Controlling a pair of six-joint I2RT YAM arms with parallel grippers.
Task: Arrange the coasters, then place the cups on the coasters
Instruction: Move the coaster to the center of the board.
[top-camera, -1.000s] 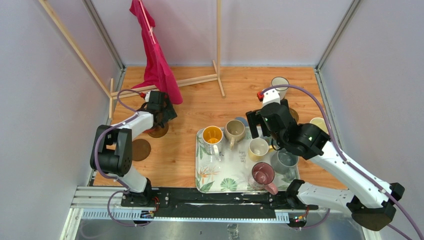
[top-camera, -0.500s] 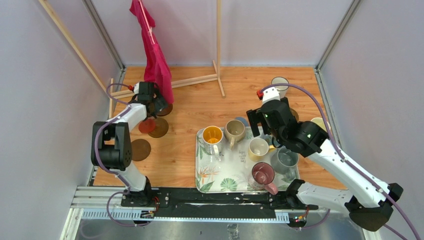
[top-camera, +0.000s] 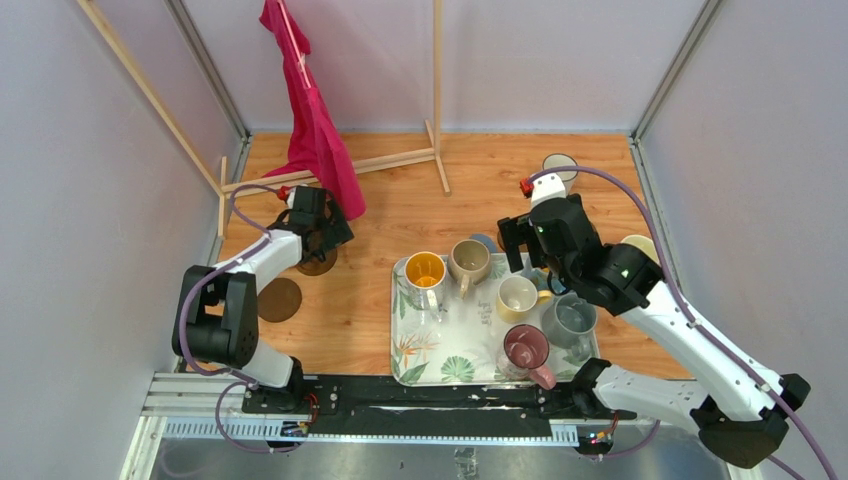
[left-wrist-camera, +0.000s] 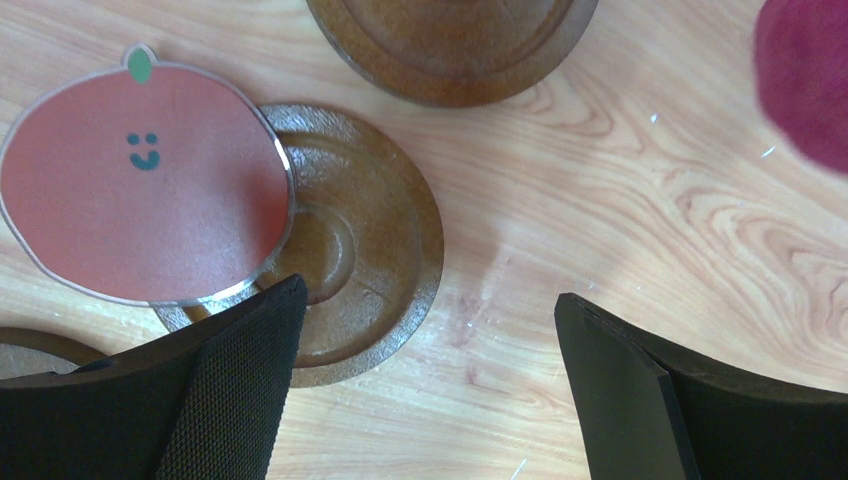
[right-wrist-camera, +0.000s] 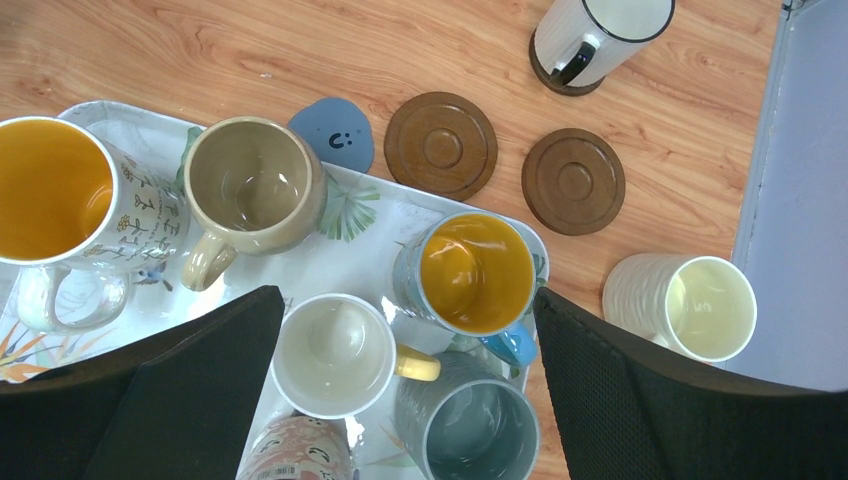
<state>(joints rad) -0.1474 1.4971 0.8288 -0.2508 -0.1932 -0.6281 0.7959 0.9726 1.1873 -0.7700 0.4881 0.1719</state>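
Note:
In the left wrist view my left gripper (left-wrist-camera: 430, 390) is open and empty just above the wood. A red coaster (left-wrist-camera: 145, 215) with a smiley lies half over a dark brown coaster (left-wrist-camera: 365, 250) beside the left finger. Another brown coaster (left-wrist-camera: 450, 40) lies farther off. My right gripper (right-wrist-camera: 405, 390) hangs open high above the cups on the tray (right-wrist-camera: 375, 255): orange-yellow (right-wrist-camera: 50, 185), beige (right-wrist-camera: 255, 185), blue (right-wrist-camera: 478, 272), cream (right-wrist-camera: 335, 355), grey (right-wrist-camera: 468, 425). The white dark-rimmed cup (right-wrist-camera: 600, 30) stands on a brown coaster. A grey-blue coaster (right-wrist-camera: 335, 135) and two brown ones (right-wrist-camera: 441, 145) (right-wrist-camera: 574, 180) lie bare.
A ribbed cream cup (right-wrist-camera: 700, 305) stands on the wood right of the tray. A red cloth (top-camera: 315, 130) hangs from a wooden rack (top-camera: 437, 90) behind the left arm. One more brown coaster (top-camera: 278, 298) lies near the left arm's base. Walls close both sides.
The left gripper swung back-left toward the cloth, then returned over the coaster pair, hiding the red one from above. The right arm drifted slightly back-right. Both stayed open.

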